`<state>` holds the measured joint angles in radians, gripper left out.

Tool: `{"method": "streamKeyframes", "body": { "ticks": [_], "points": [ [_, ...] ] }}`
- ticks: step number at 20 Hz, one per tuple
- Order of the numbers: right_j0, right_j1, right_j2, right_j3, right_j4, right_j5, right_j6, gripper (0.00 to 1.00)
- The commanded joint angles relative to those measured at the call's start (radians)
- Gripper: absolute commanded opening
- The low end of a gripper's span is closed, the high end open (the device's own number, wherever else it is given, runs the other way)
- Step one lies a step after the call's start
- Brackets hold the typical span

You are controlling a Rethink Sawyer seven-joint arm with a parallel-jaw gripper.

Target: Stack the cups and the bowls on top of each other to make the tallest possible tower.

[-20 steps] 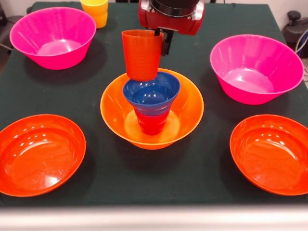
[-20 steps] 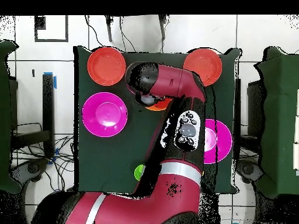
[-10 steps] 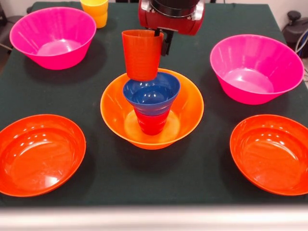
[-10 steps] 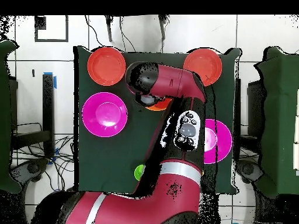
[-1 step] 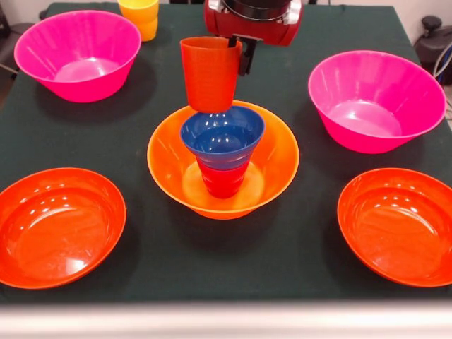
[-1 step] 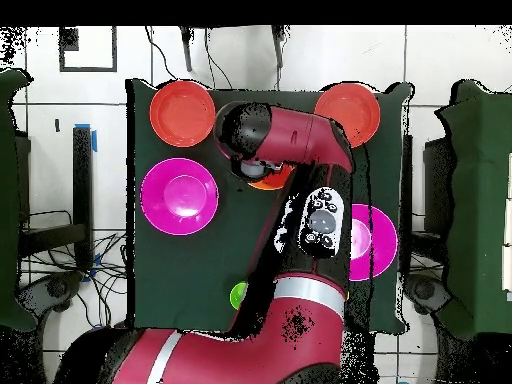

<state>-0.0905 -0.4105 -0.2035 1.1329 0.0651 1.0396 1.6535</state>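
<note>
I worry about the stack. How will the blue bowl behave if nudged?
The blue bowl is probably light, being thin glossy plastic. It likely tips easily, since it is perched on a narrower red cup. It may also slide, because both surfaces look slick.

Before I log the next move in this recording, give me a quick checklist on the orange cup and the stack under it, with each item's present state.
1. Orange cup gripped by the hand: ok; it hangs upright, off the stack.
2. Cup clear of the blue bowl: cannot tell; its base sits at the bowl's far rim in the front view.
3. Cup centred over the blue bowl: not ok; it looks offset toward the rim.
4. Blue bowl seated level on the red cup: ok.
5. Red cup standing inside the large orange bowl: ok.
6. Overhead check of the stack: cannot tell; the arm hides it.
</note>
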Motion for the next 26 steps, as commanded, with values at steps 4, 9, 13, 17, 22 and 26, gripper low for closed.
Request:
{"method": "streamKeyframes", "body": {
  "ticks": [4, 9, 13, 17, 22, 26],
  "points": [
    [0.007, 0.006, 0.069, -0.063, 0.008, 0.086, 0.129, 0.00],
    [-0.001, 0.023, 0.071, -0.102, 0.005, 0.105, 0.121, 0.00],
    [-0.001, 0.029, 0.069, -0.125, 0.007, 0.127, 0.124, 0.00],
    [0.000, 0.042, 0.070, -0.141, 0.009, 0.125, 0.132, 0.00],
    [0.007, 0.042, 0.070, -0.138, 0.013, 0.127, 0.144, 0.00],
    [0.014, 0.051, 0.068, -0.148, 0.015, 0.126, 0.155, 0.00]
  ]
}}
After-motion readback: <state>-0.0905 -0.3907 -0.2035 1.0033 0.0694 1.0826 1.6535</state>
